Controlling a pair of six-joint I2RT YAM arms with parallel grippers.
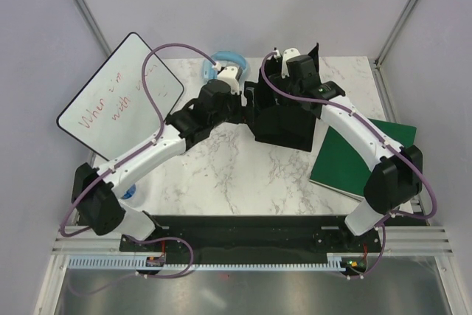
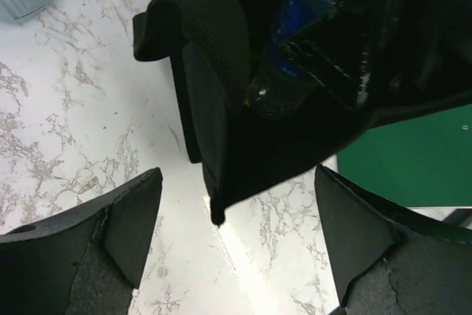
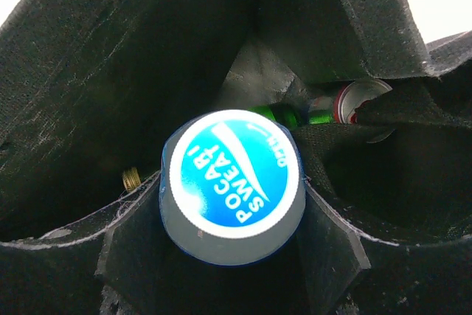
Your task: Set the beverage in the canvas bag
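Your white marble table (image 1: 221,175) carries the canvas bag (image 1: 284,129), which stands just right of your left gripper (image 2: 237,175). A pale blue round object (image 1: 220,59) sits ahead-left of that gripper, and a whiteboard (image 1: 122,94) rests well off to its left. A green book (image 1: 343,167) lies flat just right of the bag, behind your right gripper (image 3: 232,215).

On the white marble table (image 1: 243,175), a whiteboard (image 1: 122,97) with red handwriting sits at the ten o'clock edge, a flat green book (image 1: 361,156) lies at four o'clock, and a pale blue ring-shaped object (image 1: 228,55) rests at twelve o'clock.
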